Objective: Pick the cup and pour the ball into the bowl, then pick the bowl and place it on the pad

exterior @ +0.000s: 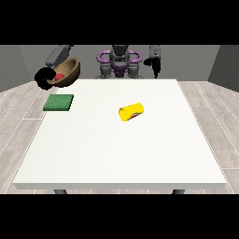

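A: Start nearest the camera. What's on the surface (pixel 116 154)?

B: Its near half carries nothing I can see. Towards the middle, a little to three o'clock of centre, the yellow cup (pixel 131 112) lies on its side, mouth turned towards nine o'clock, with something reddish low on its near side. No hand is near it. I judge it was simply left there once emptied.

A: And the pad?

B: The green pad (pixel 59 102) lies flat near the nine o'clock edge, farther back than the cup and well apart from it. Nothing rests on it.

A: So where's the bowl?

B: Farther still, at about eleven o'clock, beyond the far corner. The wooden bowl (pixel 66 73) is held up off the surface, tilted so its opening faces the camera, with the red ball (pixel 59 75) showing inside. The hand at the view's left (pixel 45 77) is curled round the rim on the nine o'clock side.

A: Why that tilt?

B: Probably because it's gripped by one edge. The pad sits just towards six o'clock of it, so lowering remains.

A: The other hand?

B: The hand at the view's right (pixel 154 63) hangs by the robot at one o'clock, holding nothing; I cannot tell how its fingers lie.
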Available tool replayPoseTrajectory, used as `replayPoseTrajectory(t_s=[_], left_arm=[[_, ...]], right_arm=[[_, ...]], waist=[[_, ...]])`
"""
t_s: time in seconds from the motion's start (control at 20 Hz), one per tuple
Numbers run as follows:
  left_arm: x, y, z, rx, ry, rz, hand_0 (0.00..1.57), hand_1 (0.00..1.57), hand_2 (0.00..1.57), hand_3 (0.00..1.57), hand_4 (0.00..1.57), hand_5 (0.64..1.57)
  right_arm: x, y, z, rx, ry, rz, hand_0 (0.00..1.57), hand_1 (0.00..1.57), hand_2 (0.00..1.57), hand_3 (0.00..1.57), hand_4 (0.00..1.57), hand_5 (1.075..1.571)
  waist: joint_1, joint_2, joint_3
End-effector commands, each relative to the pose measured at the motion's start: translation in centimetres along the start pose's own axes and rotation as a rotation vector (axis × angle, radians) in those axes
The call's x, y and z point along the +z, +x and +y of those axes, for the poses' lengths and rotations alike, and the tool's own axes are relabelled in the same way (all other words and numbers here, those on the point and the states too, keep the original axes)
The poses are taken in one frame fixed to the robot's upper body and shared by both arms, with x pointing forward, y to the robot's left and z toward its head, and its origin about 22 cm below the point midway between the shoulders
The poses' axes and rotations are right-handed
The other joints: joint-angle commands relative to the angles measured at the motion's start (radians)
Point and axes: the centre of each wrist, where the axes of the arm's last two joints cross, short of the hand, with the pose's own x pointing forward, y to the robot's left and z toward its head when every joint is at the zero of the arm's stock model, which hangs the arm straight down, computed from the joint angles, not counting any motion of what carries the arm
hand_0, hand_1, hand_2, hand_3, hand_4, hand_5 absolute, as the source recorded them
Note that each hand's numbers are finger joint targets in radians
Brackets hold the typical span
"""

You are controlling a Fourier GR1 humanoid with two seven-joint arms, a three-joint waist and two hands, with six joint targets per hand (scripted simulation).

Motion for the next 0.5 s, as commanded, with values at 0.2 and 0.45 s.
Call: replayPoseTrajectory(t_s=[0.2,0.45], left_arm=[[2.3,-3.0,-2.4,0.015,-0.008,0.013,0.00,0.00,0.00,0.00,1.18,1.350],[-1.2,0.1,-1.5,-0.001,-0.001,-0.137,0.00,0.00,0.00,0.00,1.18,1.351]], right_arm=[[0.4,1.6,-3.8,-0.021,0.001,0.019,1.57,1.57,1.57,1.33,0.99,1.493],[1.5,-1.3,-6.4,-0.091,-0.030,-0.095,1.57,1.57,1.57,0.73,0.93,1.509]], waist=[[-0.020,0.007,0.0004],[0.017,0.159,0.0017]])
